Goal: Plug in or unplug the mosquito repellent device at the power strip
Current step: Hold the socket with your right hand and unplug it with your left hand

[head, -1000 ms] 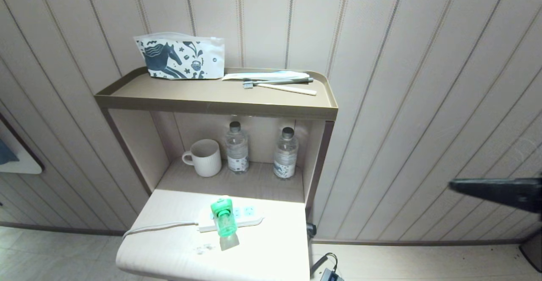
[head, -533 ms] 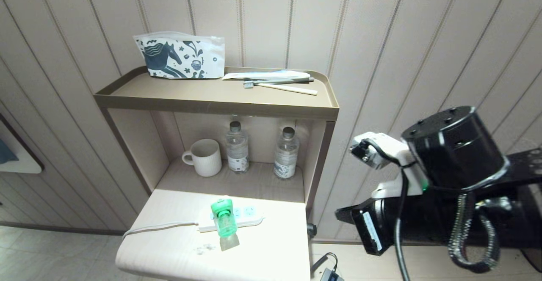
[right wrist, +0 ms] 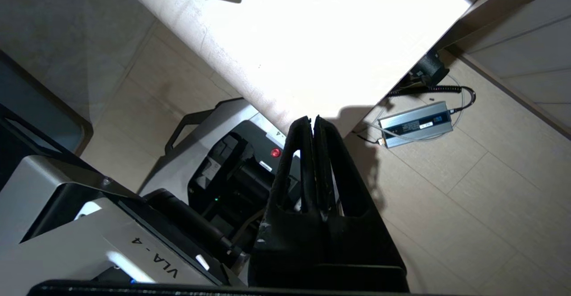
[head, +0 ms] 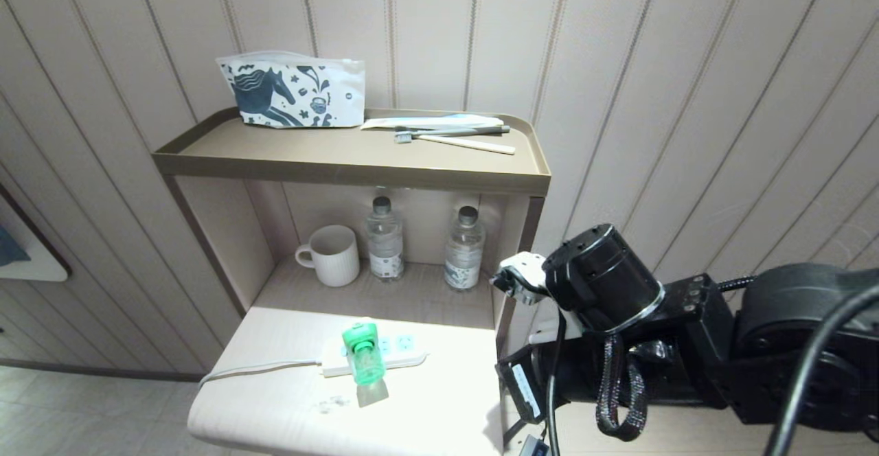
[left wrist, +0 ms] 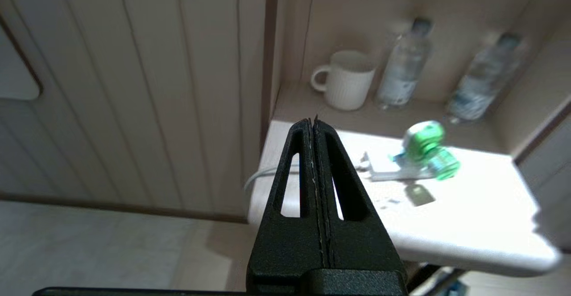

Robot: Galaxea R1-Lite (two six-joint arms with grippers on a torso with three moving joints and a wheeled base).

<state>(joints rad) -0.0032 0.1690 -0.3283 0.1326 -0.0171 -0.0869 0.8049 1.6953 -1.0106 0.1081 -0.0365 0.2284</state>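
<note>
mosquito repellent device [head: 362,354] seated upright in power strip [head: 398,353], lower centre of frame, so unplugging looks next | right gripper [right wrist: 313,124] pressed together, lower right, off the table edge | left gripper [left wrist: 313,124] pressed together, apart

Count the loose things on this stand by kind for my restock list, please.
Clear plastic water bottles: 2
White ribbed ceramic mug: 1
Horse-print white fabric pouch: 1
Toothbrushes: 2
Bright green plastic mosquito repellent device: 1
Long white plastic power strip: 1
Slim white tube or packet: 1
Total: 9
</note>
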